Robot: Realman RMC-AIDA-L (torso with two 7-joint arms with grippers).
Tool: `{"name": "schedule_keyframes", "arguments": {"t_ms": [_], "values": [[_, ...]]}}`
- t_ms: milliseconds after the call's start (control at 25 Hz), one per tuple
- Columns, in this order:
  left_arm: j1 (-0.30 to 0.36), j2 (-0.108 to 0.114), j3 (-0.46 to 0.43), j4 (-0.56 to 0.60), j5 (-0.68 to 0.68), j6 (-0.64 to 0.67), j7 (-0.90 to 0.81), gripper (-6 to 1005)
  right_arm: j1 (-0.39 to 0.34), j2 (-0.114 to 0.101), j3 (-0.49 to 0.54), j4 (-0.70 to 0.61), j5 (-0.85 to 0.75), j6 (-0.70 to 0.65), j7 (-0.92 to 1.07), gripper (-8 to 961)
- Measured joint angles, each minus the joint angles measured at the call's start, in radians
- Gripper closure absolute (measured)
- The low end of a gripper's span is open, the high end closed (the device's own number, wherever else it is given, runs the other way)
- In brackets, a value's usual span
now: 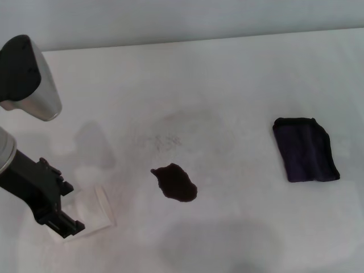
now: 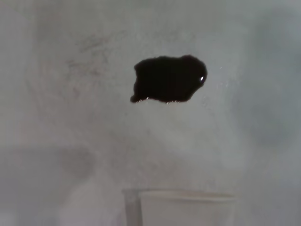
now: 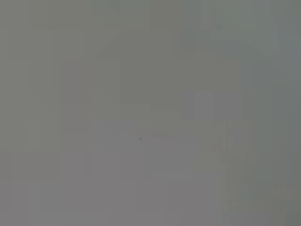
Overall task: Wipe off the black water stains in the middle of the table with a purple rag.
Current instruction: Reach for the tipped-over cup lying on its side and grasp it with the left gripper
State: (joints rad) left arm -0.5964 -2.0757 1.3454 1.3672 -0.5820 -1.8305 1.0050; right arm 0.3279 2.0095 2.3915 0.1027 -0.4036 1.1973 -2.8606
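The left end effector (image 1: 63, 223) is low and close to the robot, on its left side. It looks like it is over a small clear cup (image 1: 91, 210), and the cup sits on or just over the desk (image 1: 227, 85). The fingers are wide open, not closed on the cup.

A bit farther out from that end effector, toward the robot's right, is the black water stain (image 1: 175, 182). It is one shiny dark blob, flat on the desk. The left wrist view looks right at the blob (image 2: 168, 79), with the cup rim (image 2: 181, 195) near the camera. So the cup is near the blob, but they do not touch.

Farther still to the right lies the purple rag (image 1: 306, 149). It is flat, well apart from the blob, and nothing is touching it.

The right end effector cannot be seen. Its own camera shows only plain grey.

I think the wiping has not begun, because the blob is whole and the rag looks clean. The rag lies on the right, so the right arm may be the one to pick it up.
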Motion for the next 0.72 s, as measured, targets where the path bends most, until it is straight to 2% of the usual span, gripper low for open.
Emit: {"name": "schedule_keyframes", "arguments": {"t_ms": [320,720], "values": [[0.027,0.0,0.02,0.008,0.026,0.025,-0.014,141,-0.001,0.0,-0.002,-0.001,-0.008,0.001,0.0,134],[0.07,-0.001,0.091,-0.014,0.026,0.125,-0.013,142,-0.001,0.0,-0.008,-0.004,-0.009,0.002,0.0,134]]}}
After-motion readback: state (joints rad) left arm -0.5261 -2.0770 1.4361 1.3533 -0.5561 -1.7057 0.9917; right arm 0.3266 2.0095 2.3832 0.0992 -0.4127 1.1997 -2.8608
